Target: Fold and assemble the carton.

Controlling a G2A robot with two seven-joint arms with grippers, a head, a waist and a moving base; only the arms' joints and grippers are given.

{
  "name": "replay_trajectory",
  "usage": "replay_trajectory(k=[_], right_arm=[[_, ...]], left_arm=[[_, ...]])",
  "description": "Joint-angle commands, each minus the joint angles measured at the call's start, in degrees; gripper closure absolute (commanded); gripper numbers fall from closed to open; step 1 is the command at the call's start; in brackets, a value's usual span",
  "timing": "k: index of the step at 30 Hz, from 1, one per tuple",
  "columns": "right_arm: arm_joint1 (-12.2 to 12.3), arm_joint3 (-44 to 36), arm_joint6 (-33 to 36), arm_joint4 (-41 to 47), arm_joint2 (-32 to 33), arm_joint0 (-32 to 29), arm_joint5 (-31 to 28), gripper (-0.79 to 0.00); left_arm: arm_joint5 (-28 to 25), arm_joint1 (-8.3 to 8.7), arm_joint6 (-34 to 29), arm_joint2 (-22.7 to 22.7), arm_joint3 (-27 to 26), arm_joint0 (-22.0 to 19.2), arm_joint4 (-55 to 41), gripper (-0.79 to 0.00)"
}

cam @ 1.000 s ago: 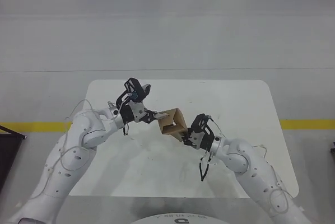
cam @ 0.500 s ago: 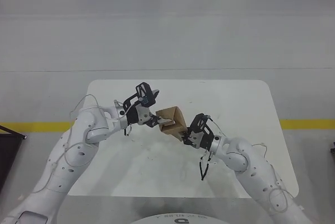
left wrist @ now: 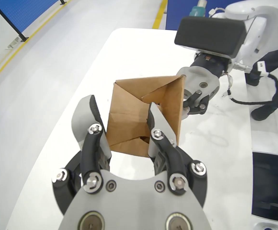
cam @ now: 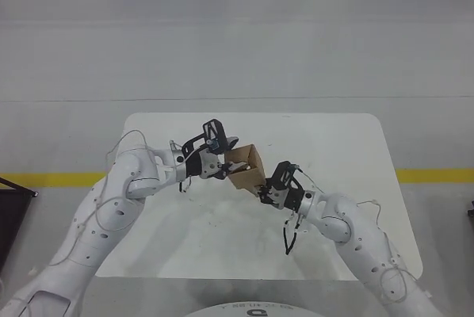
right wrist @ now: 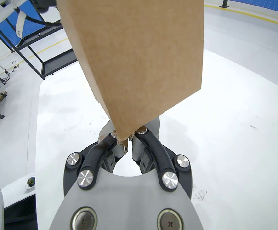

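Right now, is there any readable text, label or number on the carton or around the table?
Carton: no print on the faces shown.
Blue panel: small white logo, a brand mark, not read off.
White cable tag: print too small to read.

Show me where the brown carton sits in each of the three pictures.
Top view: carton mid-table, between both arms.
Left wrist view: carton just beyond the open left pincer.
Right wrist view: carton up close, corner pinched by the right pincer.
Shared landmark: the white table.
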Motion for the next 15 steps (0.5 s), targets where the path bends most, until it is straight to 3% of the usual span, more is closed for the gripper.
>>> replay_trajectory(k=[1, 15], right_arm=[[0.1, 0.0, -1.4, -2.8, 0.1, 0.2, -0.5, 0.000], [0.3, 1.6, -8.8, -12.0, 0.6, 1.4, -1.6, 0.000]], left_arm=[[-0.4, 0.08, -0.4, -0.1, -0.1, -0.3, -0.4, -0.785], [-4.3, 2.07, 0.2, -8.6, -6.5, 2.7, -4.5, -0.785]])
